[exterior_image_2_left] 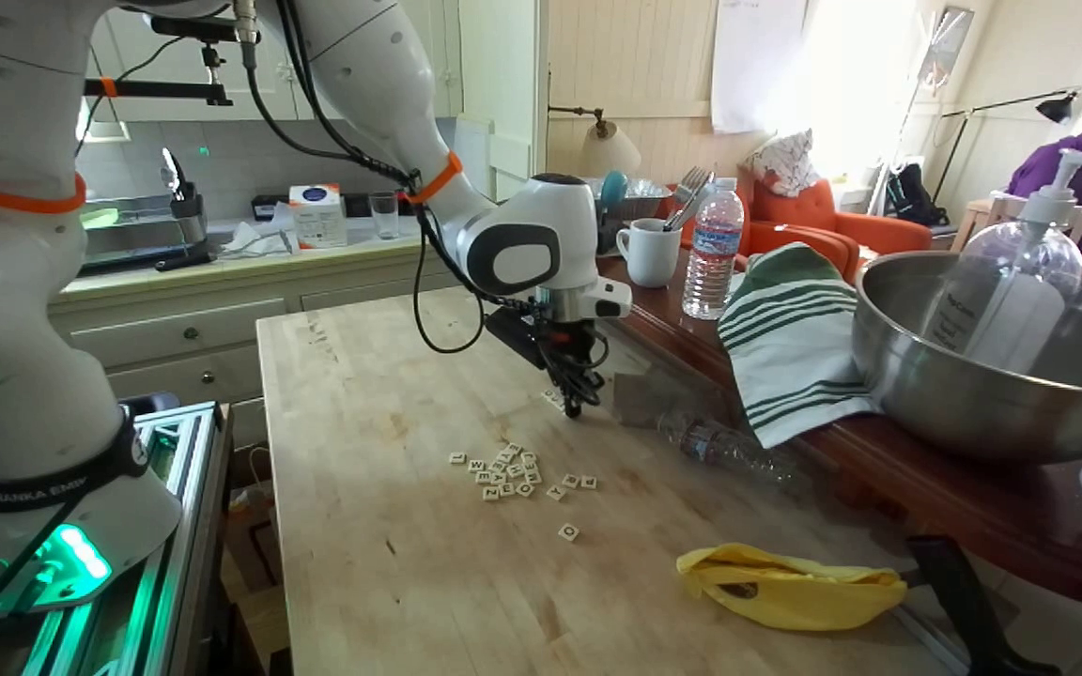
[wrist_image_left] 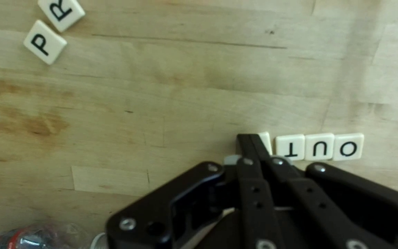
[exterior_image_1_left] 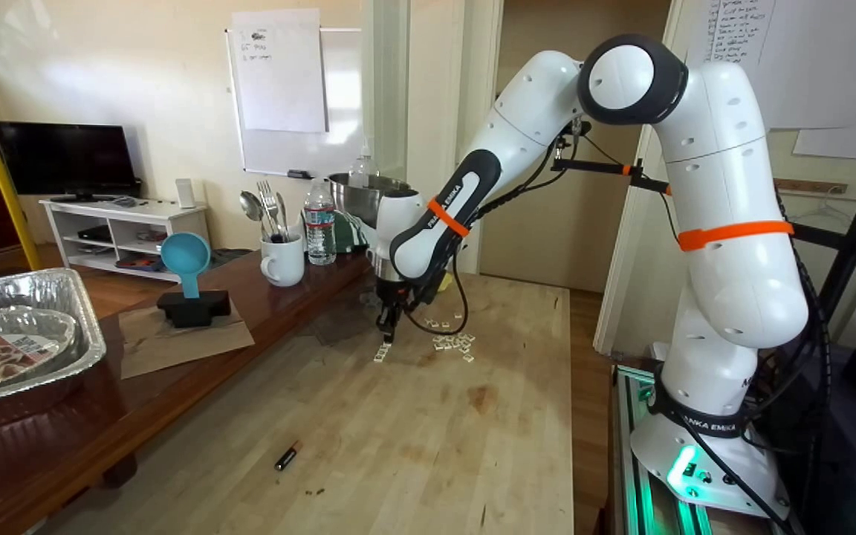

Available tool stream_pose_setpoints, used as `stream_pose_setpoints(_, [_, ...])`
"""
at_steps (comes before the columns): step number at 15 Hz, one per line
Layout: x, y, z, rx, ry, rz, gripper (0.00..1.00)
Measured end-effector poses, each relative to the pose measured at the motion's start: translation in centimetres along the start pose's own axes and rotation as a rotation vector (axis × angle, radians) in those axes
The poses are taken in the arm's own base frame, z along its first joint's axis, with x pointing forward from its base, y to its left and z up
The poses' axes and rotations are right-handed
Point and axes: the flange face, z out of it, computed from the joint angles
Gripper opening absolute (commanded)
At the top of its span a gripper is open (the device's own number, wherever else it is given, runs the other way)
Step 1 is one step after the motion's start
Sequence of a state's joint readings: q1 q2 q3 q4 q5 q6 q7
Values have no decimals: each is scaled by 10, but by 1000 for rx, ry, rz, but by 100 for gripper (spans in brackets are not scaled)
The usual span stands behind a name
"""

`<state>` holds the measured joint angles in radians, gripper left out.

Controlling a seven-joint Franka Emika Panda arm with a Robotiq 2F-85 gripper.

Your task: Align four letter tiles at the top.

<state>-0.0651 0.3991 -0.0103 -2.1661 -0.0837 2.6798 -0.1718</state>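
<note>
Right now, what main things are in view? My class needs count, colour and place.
Roughly lined-up square letter tiles: four, cream, pale tabletop, one part-hidden
Scattered square letter tiles: over a dozen, cream, tabletop
Banana-shaped object: one, yellow, tabletop
Cylindrical battery: one, black-copper, tabletop
Plastic water bottles: two, clear, one upright on dark red table, one lying beside it
Handled mugs: two, white, that table
Round steel bowl: one, silver, that table
Robot arm: one, white, above tabletop
Gripper: one, black, by lined-up tiles

Yellow object (exterior_image_2_left: pixel 795 601): is lying near the pale table's (exterior_image_2_left: pixel 381 582) edge
Towel (exterior_image_2_left: pixel 790 329): is hanging over the dark table's (exterior_image_2_left: pixel 964 493) edge
</note>
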Motion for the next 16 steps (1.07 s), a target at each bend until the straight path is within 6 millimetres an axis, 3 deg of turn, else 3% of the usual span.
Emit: stream_pose_setpoints(16, [5, -3, 0, 2, -28, 145, 0])
